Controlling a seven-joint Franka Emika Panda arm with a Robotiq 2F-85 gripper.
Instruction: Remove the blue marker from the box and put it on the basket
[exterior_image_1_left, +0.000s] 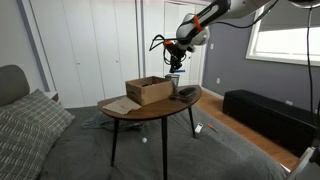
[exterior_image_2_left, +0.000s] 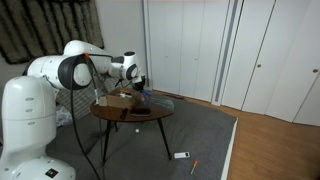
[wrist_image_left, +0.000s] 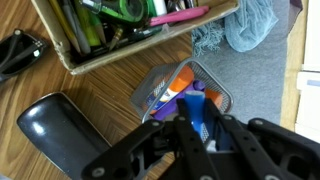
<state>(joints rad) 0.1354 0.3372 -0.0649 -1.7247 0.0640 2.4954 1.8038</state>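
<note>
Marker (wrist_image_left: 200, 105), blue, sits pinched between the narrowed jaws of the gripper (wrist_image_left: 200, 128), tip over the mesh basket (wrist_image_left: 155, 88); we cannot tell whether it touches. We note the basket just beside the box (wrist_image_left: 100, 55), which holds pens (wrist_image_left: 125, 10), both on the wooden table (wrist_image_left: 100, 100). In both exterior views the arm (exterior_image_1_left: 205, 25) reaches down past the box.

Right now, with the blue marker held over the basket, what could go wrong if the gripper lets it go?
1. The basket is small and already holds an orange item. The blue marker in the gripper may strike the rim or that item and bounce out.
2. The basket lies close to the edge of the table. A marker that bounces or rolls that way could drop to the floor.
</note>
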